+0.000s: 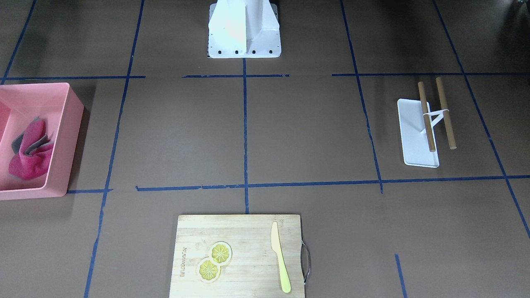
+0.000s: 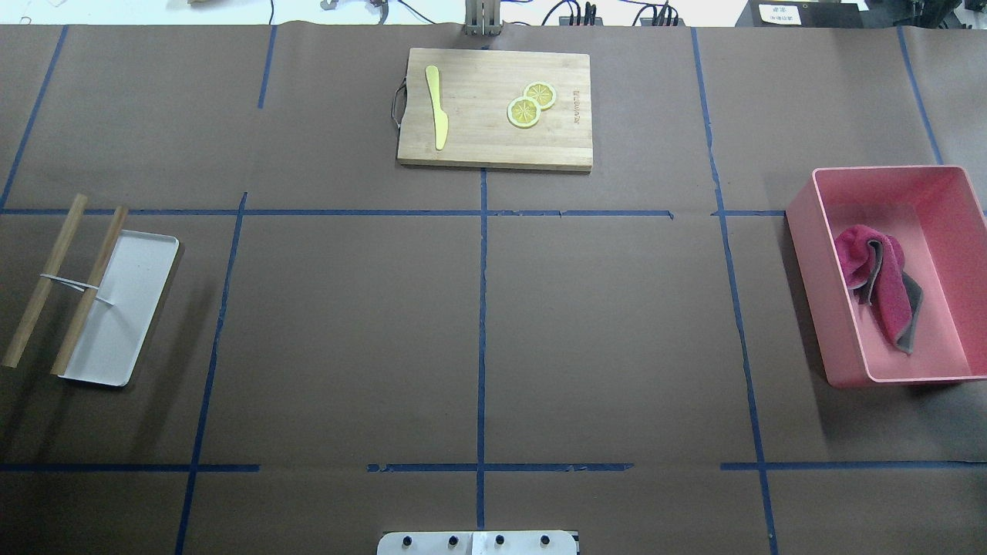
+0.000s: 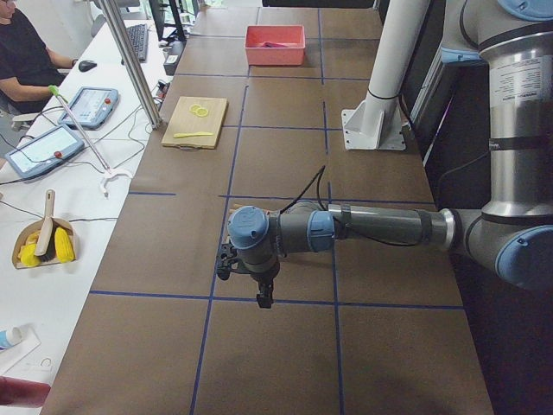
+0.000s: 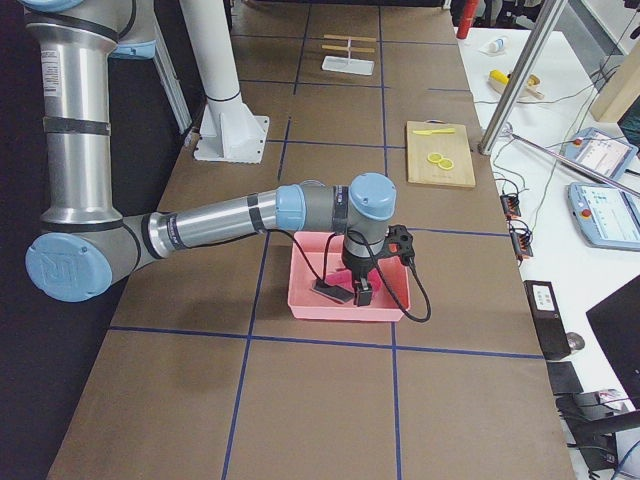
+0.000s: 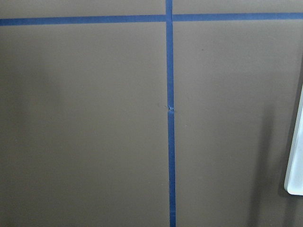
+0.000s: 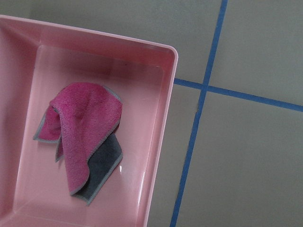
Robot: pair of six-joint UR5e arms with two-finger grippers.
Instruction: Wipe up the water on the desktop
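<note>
Over pink bin [image 4: 340, 310], right pincer [image 4: 360, 296] above cloth [image 6: 87, 125], grip empty, open or closed can't tell. Should drop straight, pinch bunched fold, clear bin walls.

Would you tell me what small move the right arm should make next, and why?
Probably lower the right gripper into the pink bin onto the magenta cloth: it hangs above the bin, and the cloth lies there ungrasped, needed for wiping the desktop.

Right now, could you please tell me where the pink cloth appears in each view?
Front-facing: pink cloth far left, inside pink bin.
Overhead: right side, in bin.
Exterior left: top centre, barely visible.
Exterior right: centre, partly behind right gripper.
Left wrist: absent.
Right wrist: left of centre.
Shared landmark: the bin.
</note>
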